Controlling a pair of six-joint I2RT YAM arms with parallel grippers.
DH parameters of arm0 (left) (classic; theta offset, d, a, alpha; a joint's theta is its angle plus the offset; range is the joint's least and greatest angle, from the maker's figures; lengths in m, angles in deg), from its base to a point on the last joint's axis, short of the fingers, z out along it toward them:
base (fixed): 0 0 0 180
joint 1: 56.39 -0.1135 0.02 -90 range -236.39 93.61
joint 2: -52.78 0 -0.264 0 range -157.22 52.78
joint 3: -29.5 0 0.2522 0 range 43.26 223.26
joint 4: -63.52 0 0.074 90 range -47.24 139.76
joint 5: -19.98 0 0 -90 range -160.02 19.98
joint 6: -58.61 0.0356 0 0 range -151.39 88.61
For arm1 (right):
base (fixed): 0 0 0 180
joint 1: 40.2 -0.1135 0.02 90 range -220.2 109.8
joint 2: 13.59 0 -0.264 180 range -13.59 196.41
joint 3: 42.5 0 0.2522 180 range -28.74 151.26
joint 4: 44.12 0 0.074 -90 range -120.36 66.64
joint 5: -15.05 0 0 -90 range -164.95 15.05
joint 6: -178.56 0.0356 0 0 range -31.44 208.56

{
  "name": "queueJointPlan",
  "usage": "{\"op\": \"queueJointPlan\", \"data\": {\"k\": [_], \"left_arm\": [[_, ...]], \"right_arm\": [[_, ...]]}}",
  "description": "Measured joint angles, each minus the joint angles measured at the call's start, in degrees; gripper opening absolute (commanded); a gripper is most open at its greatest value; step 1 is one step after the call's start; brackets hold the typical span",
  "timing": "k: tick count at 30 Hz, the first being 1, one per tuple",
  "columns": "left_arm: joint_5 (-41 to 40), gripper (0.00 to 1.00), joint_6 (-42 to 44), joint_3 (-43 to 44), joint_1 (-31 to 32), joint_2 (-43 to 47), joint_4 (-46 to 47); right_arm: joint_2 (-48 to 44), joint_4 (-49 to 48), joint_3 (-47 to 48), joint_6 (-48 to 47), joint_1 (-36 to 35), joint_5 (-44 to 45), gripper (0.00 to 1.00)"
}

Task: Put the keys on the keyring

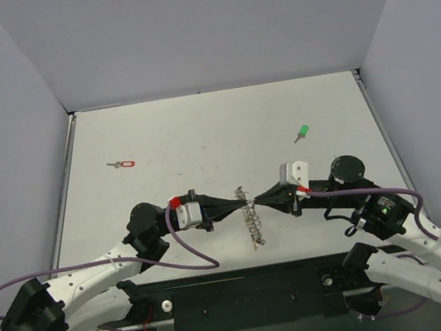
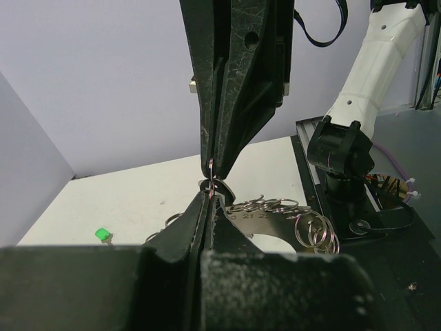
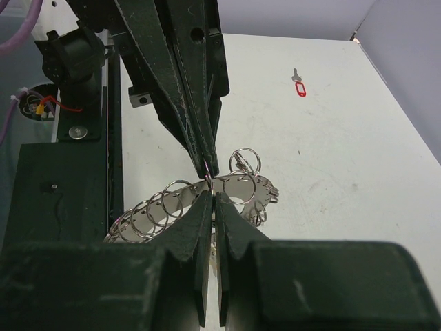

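The left arm [image 1: 95, 273] and the right arm [image 1: 423, 251] reach inward from either side of the keyring [image 1: 251, 218]. The left gripper [image 1: 238, 205] and the right gripper [image 1: 261, 201] meet tip to tip just above it. Both pairs of fingers are pressed closed on the same thin wire loop [image 2: 212, 181] at the top of the keyring. The rest of the bunch, a curved metal strip strung with many split rings, dangles below that loop. I cannot tell whether it touches the table.

My worry is that one slim loop carries everything. If I pull the arms apart unevenly, it could slip from one pinch and the bunch would swing or drop. Too hard a pull could bend the loop. Neither gripper holds a key, so one must let go to fetch one, leaving the bunch free to twist.

Plain pale walls [image 1: 207, 25] stand beyond the keyring and to both sides. The white table [image 1: 214, 124] shows a few faint specks. A red-tagged key [image 1: 124, 164] lies well beyond the keyring to its left, and a green-tagged key [image 1: 302, 131] well beyond it to its right.
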Motion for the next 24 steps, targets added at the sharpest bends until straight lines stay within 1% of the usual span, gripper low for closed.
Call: {"op": "queueJointPlan", "data": {"k": [24], "left_arm": [[0.02,0.0,-0.37,0.0,-0.04,-0.02,-0.22]], "right_arm": [[1.25,-0.04,0.0,0.46,0.0,-0.26,0.0]]}}
